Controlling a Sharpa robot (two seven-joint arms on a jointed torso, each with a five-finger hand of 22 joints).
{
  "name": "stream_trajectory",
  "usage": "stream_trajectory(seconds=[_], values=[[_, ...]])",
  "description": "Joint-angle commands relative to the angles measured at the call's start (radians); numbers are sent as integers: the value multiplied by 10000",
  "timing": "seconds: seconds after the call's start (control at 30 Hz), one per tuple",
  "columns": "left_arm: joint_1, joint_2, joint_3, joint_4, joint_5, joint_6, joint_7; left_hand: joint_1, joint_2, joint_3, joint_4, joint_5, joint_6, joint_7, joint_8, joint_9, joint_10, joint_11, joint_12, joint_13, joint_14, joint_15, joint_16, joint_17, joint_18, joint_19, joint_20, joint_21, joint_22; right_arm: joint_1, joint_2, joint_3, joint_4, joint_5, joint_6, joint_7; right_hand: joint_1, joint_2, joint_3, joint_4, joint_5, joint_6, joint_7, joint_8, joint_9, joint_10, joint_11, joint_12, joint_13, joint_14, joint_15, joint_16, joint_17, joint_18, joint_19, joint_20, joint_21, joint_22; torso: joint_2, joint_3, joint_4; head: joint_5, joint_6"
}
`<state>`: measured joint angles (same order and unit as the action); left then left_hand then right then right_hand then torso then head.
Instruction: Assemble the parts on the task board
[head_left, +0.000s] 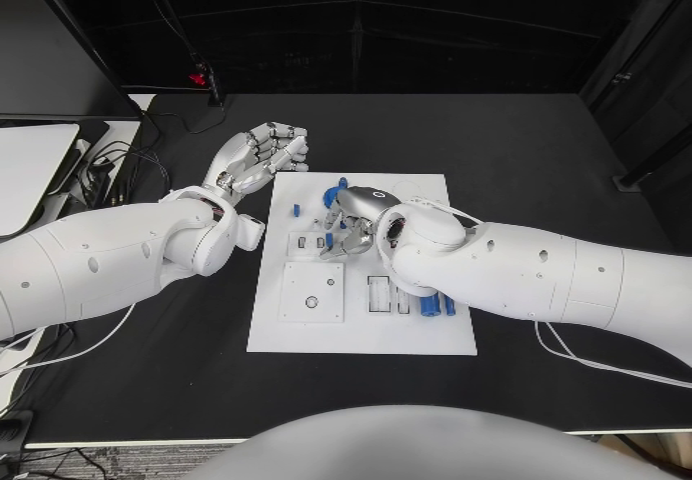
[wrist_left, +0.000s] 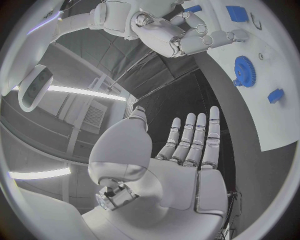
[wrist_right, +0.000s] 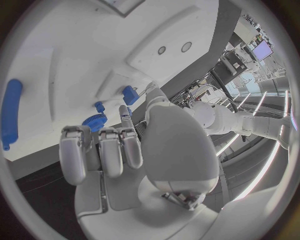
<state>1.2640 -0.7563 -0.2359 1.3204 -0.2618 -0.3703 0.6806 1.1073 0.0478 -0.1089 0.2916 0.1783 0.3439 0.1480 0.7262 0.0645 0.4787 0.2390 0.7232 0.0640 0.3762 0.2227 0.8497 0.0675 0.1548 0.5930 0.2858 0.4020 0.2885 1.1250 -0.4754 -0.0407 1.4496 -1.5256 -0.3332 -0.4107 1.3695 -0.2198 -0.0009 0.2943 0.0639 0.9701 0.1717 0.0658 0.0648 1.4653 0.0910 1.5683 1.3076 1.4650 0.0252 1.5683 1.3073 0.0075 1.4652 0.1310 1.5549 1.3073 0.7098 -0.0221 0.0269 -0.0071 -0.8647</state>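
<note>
The blue gear (wrist_right: 95, 121) on the task board (head_left: 433, 190), under the right hand (head_left: 356, 215) with its fingers curled empty, looks light, stiff and slippery, best pinched at its toothed rim, while the left hand (head_left: 260, 152) hovers spread over the counter (head_left: 548, 140).

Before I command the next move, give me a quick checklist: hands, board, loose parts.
1. Left hand free: ok, fingers spread, nothing held, beside the task board's far left corner.
2. Right hand over the task board: ok, fingers curled above its middle.
3. Right hand holding a part: no, the curled fingers are empty.
4. Blue gear on the board: ok, lying near the right hand.
5. Long blue parts beside the right forearm: ok, lying on the board.
</note>
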Motion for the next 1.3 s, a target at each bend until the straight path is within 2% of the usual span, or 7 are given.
stream_trajectory(seconds=[0.03, 0.4, 0.7, 1.0, 1.07, 1.2, 1.3], values=[[15, -41, 7, 31, -37, 57, 1115, 5, 124, -69, -3, 37, -19, 1365, -49, 14, -24, -8, 48, -1, -57, -25, 50, 1, -149, -50, 2, -19, -17, 13, -167, 10, 186, -192, -1499, 634, -152, 3, -111, 4, -60, -243, 58, -54, -12, 1055, 104, 25, 2632, 1058, 126, 25, 2635, -4, 877, 104, -66, 2524, 1, 2, -5, 31, -8], [128, -430, 8, 439, -37, 54, 990, 37, 15, -220, 4, 135, -71, 1370, -78, 6, -14, -9, 72, -2, -40, -30, 75, 2, -138, -23, -1, 5, -15, 468, -1713, 24, 1851, 1337, -4069, 2226, -35, 369, 124, -15, 125, -330, 108, 69, 52, 1055, 172, 25, 2632, 1058, 218, 25, 2635, 29, 799, 233, -165, 2479, -21, 10, -20, 94, 36], [414, -1104, 8, 1453, -157, -28, -88, -31, -64, -682, 6, 224, -562, 1089, -50, 13, 1569, -369, 1012, 366, 1532, -454, 735, 374, 200, 705, -52, 664, 255, 994, -3637, 22, 3151, 5623, -3572, 3281, -70, 797, 92, -45, 786, -187, 67, 134, 84, 1055, 137, 25, 2632, 1058, 193, 25, 2635, 54, 736, 228, -244, 2445, -22, 10, -12, 106, 149], [1017, -1708, 7, 2001, -2963, 353, -2441, -839, -1374, 71, 66, 330, -984, 433, 375, 62, 5026, -1223, 3134, 1938, 5309, -1544, 2509, 1688, 300, 3091, -977, 2705, 1255, 1099, -5009, 5, 3498, 8770, -2197, 5086, -510, 1438, -489, -77, 1247, -421, 122, 122, 60, 1055, 198, 25, 2632, 1058, 256, 25, 2635, 320, 11, 273, -1131, 2061, -52, 39, -33, 160, 141], [1185, -1753, 7, 2092, -3632, 784, -3131, -955, -1487, 131, 14, 413, -966, 265, 383, 38, 6771, -1381, 4888, 5044, 6235, -1779, 3378, 2564, 282, 3597, -1241, 3486, 1741, 1104, -5170, 1, 3486, 9244, -2108, 5451, -539, 1559, -605, -82, 1276, -518, 117, 121, 55, 1055, 198, 25, 2632, 1058, 263, 25, 2635, 364, -117, 288, -1284, 2000, -61, 45, -34, 176, 139], [1531, -1682, 7, 2146, -4698, 1947, -4651, -905, -1861, -34, 51, 465, -836, 202, 435, 44, 8640, -1405, 6888, 9659, 8313, -1877, 5363, 7277, 158, 3801, -1420, 4841, 2935, 1107, -5358, -6, 3414, 9821, -2045, 5894, -524, 1661, -764, -92, 1394, -619, 24, 172, 65, 1055, 133, 25, 2632, 1058, 232, 25, 2635, 378, -160, 280, -1335, 1988, -67, 51, -24, 227, 155], [1703, -1571, 7, 2148, -5208, 2614, -5620, -896, -1455, 150, -52, 532, -226, 234, 530, 47, 10834, -1329, 8431, 14861, 10942, -1833, 6968, 12911, -460, 5933, -1463, 8117, 7061, 1107, -5381, -11, 3326, 10036, -2001, 6048, -527, 1722, -882, -87, 1420, -546, -101, 272, 91, 1055, 11, 25, 2632, 1058, 141, 25, 2635, 394, -197, 216, -1383, 1974, -91, 67, -47, 295, 200]])
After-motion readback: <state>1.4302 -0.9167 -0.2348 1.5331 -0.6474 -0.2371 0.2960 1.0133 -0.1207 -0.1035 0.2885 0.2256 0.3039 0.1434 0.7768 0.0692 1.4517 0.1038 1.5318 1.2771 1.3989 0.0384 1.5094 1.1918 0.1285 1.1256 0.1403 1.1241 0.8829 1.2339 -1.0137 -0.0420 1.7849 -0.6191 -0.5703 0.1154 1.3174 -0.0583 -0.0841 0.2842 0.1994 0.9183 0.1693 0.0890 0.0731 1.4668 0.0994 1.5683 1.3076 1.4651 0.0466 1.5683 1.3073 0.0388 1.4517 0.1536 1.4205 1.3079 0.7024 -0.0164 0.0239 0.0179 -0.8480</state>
